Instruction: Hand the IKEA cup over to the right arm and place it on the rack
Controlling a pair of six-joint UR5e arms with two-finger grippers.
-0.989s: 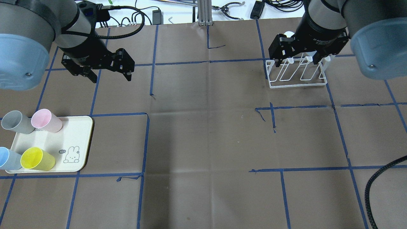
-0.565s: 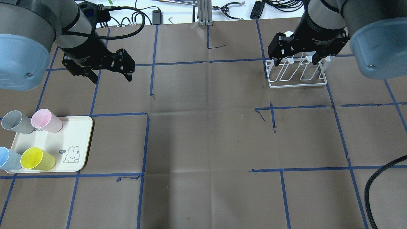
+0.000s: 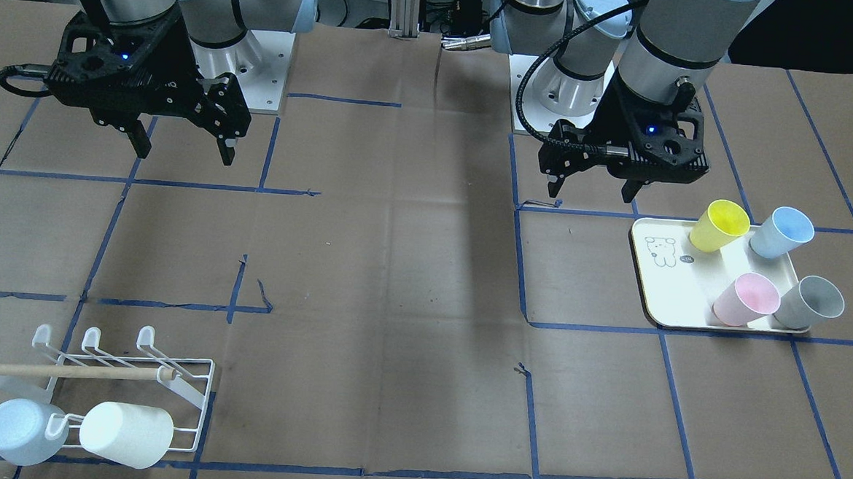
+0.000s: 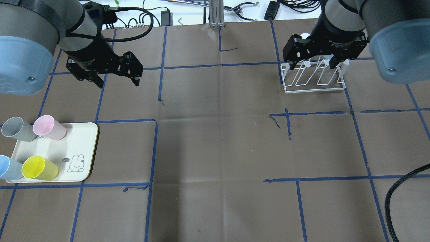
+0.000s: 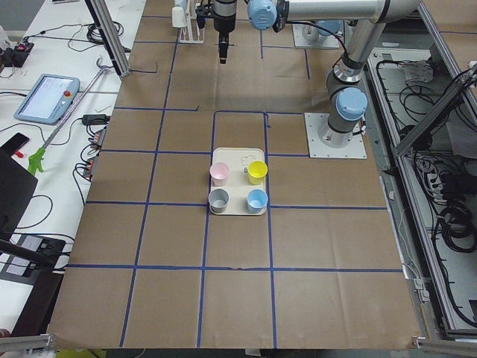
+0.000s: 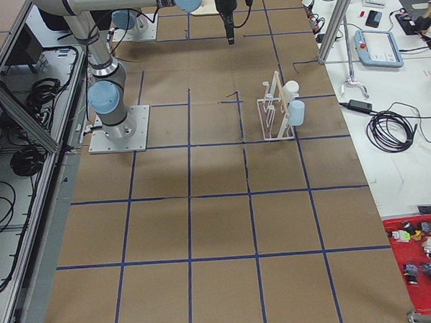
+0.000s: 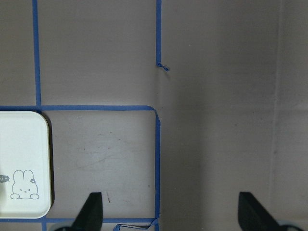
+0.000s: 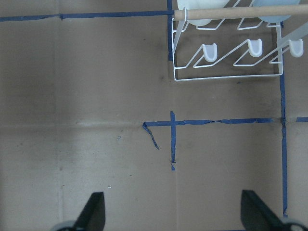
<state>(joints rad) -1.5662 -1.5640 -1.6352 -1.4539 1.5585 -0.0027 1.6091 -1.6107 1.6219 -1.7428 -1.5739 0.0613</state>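
Several IKEA cups stand on a cream tray [image 4: 80,144]: yellow [image 4: 38,168], pink [image 4: 48,127], grey [image 4: 16,129] and blue [image 4: 8,167]. My left gripper [image 4: 117,84] is open and empty, high above the table beyond the tray; its wrist view shows only the tray's corner [image 7: 24,163]. The white wire rack [image 4: 314,79] stands at the far right. In the front-facing view it [image 3: 171,372] carries a white cup [image 3: 128,434] and a pale blue cup [image 3: 22,431]. My right gripper [image 4: 312,65] is open and empty, high above the table near the rack [image 8: 226,62].
The table is brown paper with blue tape lines. Cables and tools lie past the far edge [image 4: 147,20]. A black hose [image 4: 399,188] loops in at the lower right of the overhead view.
My right gripper has stayed still over the rack. My left gripper has barely moved. Both stay open.
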